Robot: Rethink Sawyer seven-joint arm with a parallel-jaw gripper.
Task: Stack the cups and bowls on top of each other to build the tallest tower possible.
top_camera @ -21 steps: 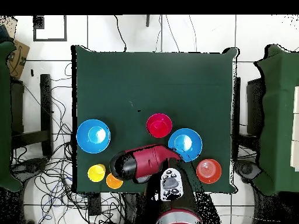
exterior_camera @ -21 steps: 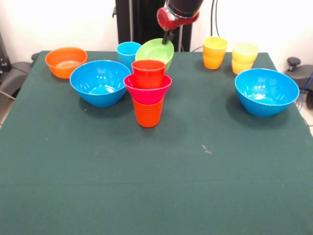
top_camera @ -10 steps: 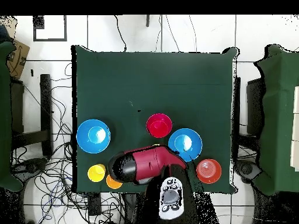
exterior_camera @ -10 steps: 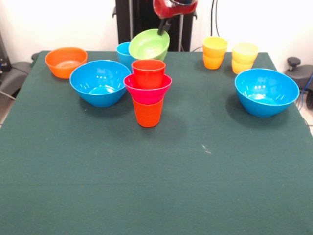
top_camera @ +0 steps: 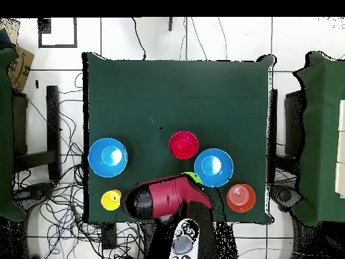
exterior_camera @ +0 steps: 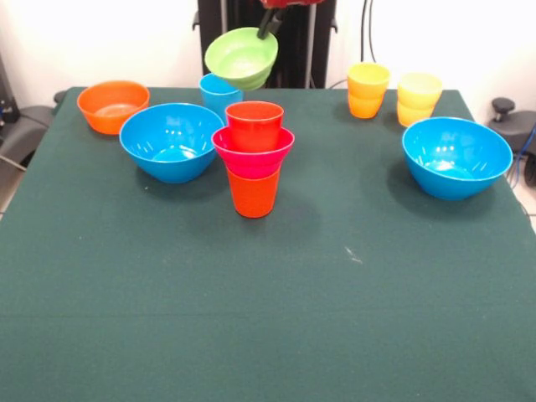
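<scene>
Lime-green bowl (exterior_camera: 241, 55) is hanging tilted above the desk (exterior_camera: 268, 318), apparently pinched at its rim by your hand (exterior_camera: 270, 23); level it before centring over the tower (exterior_camera: 253, 155).

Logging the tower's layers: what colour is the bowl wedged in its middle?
Pink-red bowl, clearest in the front view.

One camera faces the table (exterior_camera: 167, 335) obliquely; another looks straight down.
</scene>
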